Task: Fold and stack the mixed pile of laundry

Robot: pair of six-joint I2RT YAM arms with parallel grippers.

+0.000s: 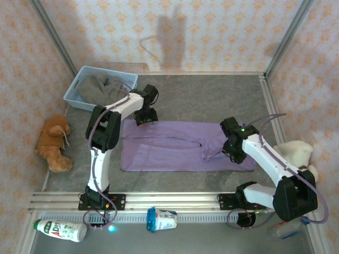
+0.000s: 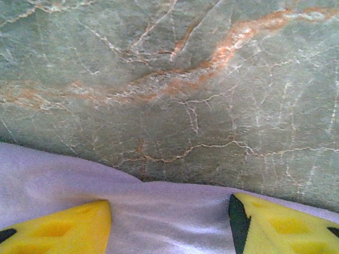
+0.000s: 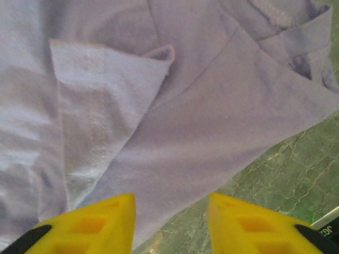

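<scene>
The lavender T-shirt (image 1: 180,145) lies flat mid-frame on the desk (image 1: 212,100), the left gripper (image 1: 145,119) over its upper-left edge and the right gripper (image 1: 229,153) over its right end, both wide and empty, apparently poised for a fold, while the grey top (image 1: 100,89) sits in the upper-left basket (image 1: 71,98).

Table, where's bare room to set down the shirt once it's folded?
Widest bare table lies beyond the purple T-shirt, between the blue basket and the right rail. A thin strip runs between the shirt's near hem and the front rail. Crowded: the left claw over its far edge, the right claw over its right end.
</scene>
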